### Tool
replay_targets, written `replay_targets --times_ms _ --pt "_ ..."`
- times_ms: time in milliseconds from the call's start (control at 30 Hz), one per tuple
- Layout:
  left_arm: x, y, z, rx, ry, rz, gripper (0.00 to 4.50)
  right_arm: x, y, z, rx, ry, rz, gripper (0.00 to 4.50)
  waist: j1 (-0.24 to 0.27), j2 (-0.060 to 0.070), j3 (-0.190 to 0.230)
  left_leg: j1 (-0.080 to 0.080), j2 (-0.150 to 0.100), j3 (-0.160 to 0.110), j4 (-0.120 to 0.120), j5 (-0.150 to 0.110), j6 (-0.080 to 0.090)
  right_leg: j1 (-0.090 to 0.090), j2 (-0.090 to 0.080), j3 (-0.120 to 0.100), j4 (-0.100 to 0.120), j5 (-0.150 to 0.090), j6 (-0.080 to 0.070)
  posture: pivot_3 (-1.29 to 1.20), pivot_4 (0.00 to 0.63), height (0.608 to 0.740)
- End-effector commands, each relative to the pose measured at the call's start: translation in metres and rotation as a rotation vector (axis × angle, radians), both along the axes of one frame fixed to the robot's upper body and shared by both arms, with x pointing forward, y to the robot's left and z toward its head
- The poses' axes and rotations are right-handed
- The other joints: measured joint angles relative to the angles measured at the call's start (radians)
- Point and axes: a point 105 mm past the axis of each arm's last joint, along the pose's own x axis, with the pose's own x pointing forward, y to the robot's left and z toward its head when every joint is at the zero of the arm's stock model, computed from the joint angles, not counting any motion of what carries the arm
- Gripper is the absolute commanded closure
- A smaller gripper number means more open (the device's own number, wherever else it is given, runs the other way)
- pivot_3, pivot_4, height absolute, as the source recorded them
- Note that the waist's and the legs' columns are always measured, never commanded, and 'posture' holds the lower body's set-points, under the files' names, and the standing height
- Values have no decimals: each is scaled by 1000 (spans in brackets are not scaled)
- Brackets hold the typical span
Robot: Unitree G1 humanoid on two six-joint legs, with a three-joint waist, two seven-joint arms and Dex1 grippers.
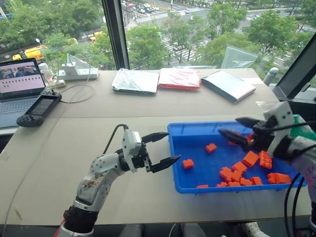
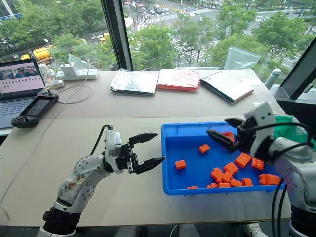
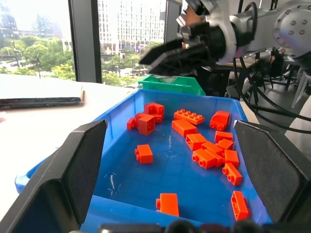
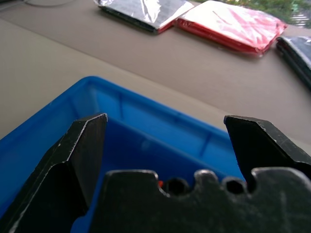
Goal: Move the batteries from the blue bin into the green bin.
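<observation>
Hovering with right jaws [image 1: 236, 129] spread, empty, over shallow bright-blue plastic bin [image 1: 197, 170]; left jaws [image 1: 162, 149] spread beside its rim. Seeing no batteries beneath either jaws, only orange toy bricks [image 1: 242, 173]. Advising checking before descending.

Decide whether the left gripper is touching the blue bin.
Apart. In the left eye view, the left gripper hangs open above bare table, its lower fingertip overlapping the blue bin's left rim in view but held higher than the rim.
</observation>
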Motion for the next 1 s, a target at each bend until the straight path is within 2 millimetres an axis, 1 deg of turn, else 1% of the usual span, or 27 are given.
replay_targets --times_ms 33,167,267,567,767,800,833,867,900,933,967,1000 --pt "-1 -3 7 -13 -27 -11 0 -19 21 2 1 -1 150 26 -7 0 0 0 0 0 0 0 0 0 0 0 0 0 0 0 150 740" --pt "-3 -3 6 -7 -19 -18 0 -25 30 -5 13 7 197 26 -7 0 0 3 1 1 0 0 0 2 1 1 1 0 0 0 150 740" --pt "-1 -3 7 -3 -16 -16 0 -24 35 -8 20 -1 204 26 -7 0 0 4 1 0 0 0 0 4 1 0 0 0 0 0 150 740" --pt "0 -1 6 21 -10 -13 0 -26 33 -16 31 0 190 26 -6 -1 0 5 0 0 0 0 0 4 1 0 0 0 0 0 150 740" --pt "10 5 9 13 -2 83 0 -12 26 -10 42 -72 105 26 -6 -1 0 5 1 0 0 0 0 5 1 0 0 0 0 0 150 740" --pt "14 10 10 5 25 150 0 1 12 -7 30 -139 -21 26 -6 -1 0 6 1 0 0 0 0 5 1 0 0 0 0 0 150 740" --pt "17 13 10 -1 44 197 0 10 1 -4 19 -185 -112 26 -6 -2 0 6 0 0 0 0 0 5 1 0 0 0 0 0 150 740" --pt "20 17 10 25 40 264 0 24 -16 3 33 -249 -269 26 -7 -2 1 6 1 0 -1 0 0 5 1 0 0 0 0 0 150 740" --pt "28 25 4 69 40 371 0 38 -40 11 41 -328 -469 26 -9 -3 1 6 0 0 0 0 0 5 1 0 0 0 0 0 150 740" --pt "33 30 1 102 35 439 0 45 -54 16 50 -373 -593 26 -9 -3 1 6 1 0 0 0 0 5 1 1 0 0 0 0 150 740" --pt "39 37 3 65 66 524 0 49 -65 17 10 -422 -701 26 -8 -3 1 6 0 0 0 0 -1 4 1 2 1 0 0 0 150 740" --pt "45 44 4 25 104 594 0 48 -69 18 -37 -460 -747 26 -6 -2 1 6 -1 0 -1 1 -2 4 0 2 2 0 0 0 150 740"
